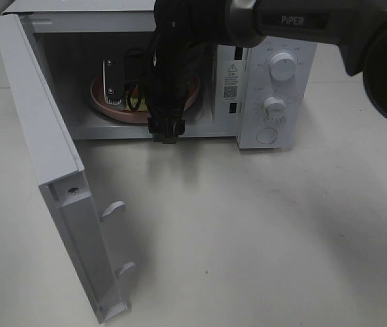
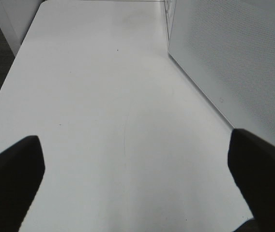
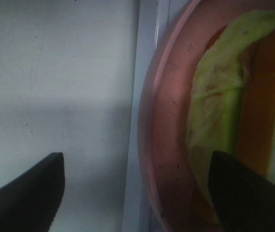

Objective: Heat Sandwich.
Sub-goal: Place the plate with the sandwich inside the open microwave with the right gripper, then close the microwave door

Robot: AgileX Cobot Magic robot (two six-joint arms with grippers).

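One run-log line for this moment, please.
right claw: open, inside microwave | sandwich: on pink plate | door: open | left claw: open, empty

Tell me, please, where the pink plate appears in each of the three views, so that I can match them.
Exterior high: the pink plate lies inside the open microwave, partly hidden by the right arm.
Left wrist: not in it; only the table and a white microwave panel.
Right wrist: seen close up, with the sandwich on it.
Shared landmark: the white microwave.
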